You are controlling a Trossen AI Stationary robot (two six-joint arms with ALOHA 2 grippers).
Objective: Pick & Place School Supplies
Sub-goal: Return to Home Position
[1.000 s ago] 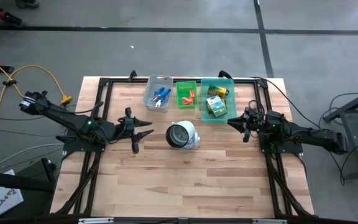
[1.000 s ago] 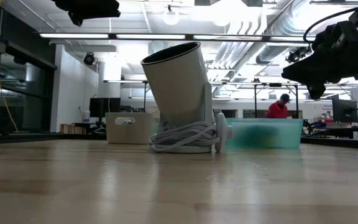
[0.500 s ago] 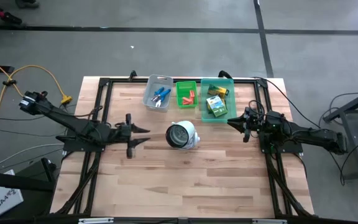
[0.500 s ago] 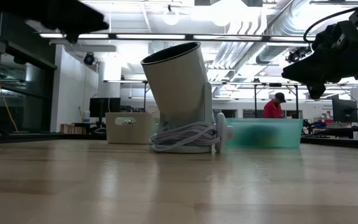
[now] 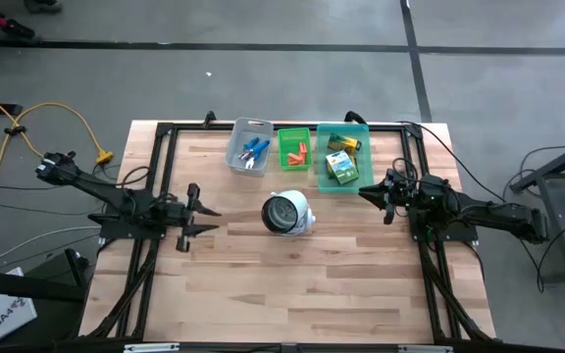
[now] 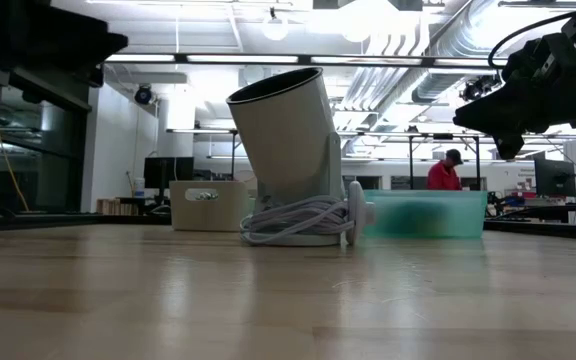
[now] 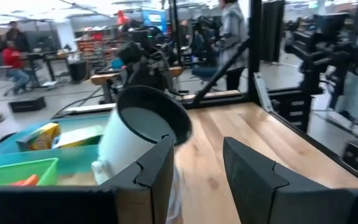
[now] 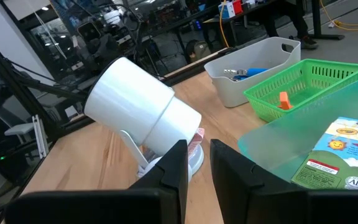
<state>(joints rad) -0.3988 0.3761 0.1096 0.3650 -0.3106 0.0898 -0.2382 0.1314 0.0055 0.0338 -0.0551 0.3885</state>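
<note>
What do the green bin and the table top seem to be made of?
Green bin: probably plastic, smooth and moulded; its walls are an open lattice. Table top: wood with a light sheen; pale jointed strips with grain show.

scissors (image 5: 254,150): L bin (image 5: 253,122) | stubs (image 5: 297,152): mid bin (image 5: 295,129) | crayon boxes (image 5: 341,167): R bin (image 5: 344,125)

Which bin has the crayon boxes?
The teal bin, rightmost of the three and nearest the right gripper, holds the crayon boxes. The grey bin holds scissors, and the green bin holds orange stubs.
</note>
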